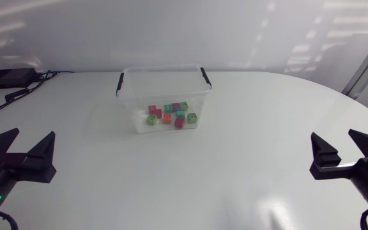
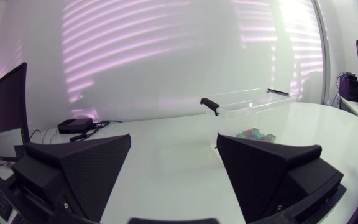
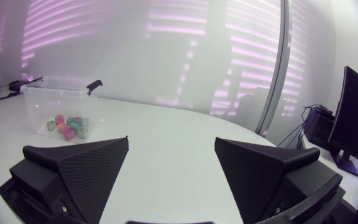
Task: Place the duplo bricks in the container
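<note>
A clear plastic container (image 1: 163, 80) with black handle clips stands at the table's far middle. Several duplo bricks (image 1: 170, 114), red, green, orange and teal, lie inside it on its floor. My left gripper (image 1: 23, 148) rests open at the near left edge, far from the container, nothing between its fingers. My right gripper (image 1: 338, 148) rests open at the near right edge, also with nothing in it. From the left wrist the container (image 2: 253, 102) shows ahead of the gripper (image 2: 173, 163). The right wrist view has the container (image 3: 58, 93) off to the left, bricks (image 3: 70, 126) visible through its wall.
A black box (image 1: 8, 78) with cables (image 1: 27, 89) sits at the table's far left corner. The table's curved edge (image 1: 356, 102) runs along the right side.
</note>
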`<state>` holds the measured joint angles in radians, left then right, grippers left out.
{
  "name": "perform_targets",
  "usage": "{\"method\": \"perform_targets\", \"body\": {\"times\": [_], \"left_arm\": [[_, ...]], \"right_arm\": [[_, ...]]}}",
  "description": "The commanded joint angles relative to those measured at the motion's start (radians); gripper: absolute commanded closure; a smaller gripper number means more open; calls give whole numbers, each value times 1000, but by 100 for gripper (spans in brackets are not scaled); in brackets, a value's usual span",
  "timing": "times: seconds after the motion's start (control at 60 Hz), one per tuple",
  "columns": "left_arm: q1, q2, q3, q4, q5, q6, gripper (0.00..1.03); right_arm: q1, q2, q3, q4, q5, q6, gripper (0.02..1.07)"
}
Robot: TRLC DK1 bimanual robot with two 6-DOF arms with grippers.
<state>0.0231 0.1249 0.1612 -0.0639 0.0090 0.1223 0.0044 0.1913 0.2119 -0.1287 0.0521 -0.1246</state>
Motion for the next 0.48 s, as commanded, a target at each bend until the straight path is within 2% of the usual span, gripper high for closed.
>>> {"method": "perform_targets", "body": {"times": [0.0, 0.3, 0.467], "left_arm": [[-9, -33, -50, 28, -7, -50, 8], [-23, -125, -161, 64, -9, -122, 10], [-23, -125, -161, 64, -9, -122, 10]], "right_arm": [[-4, -45, -62, 36, -12, 47, 7], [-4, -191, -212, 129, -52, 125, 7], [-4, -191, -212, 129, -52, 125, 7]]}}
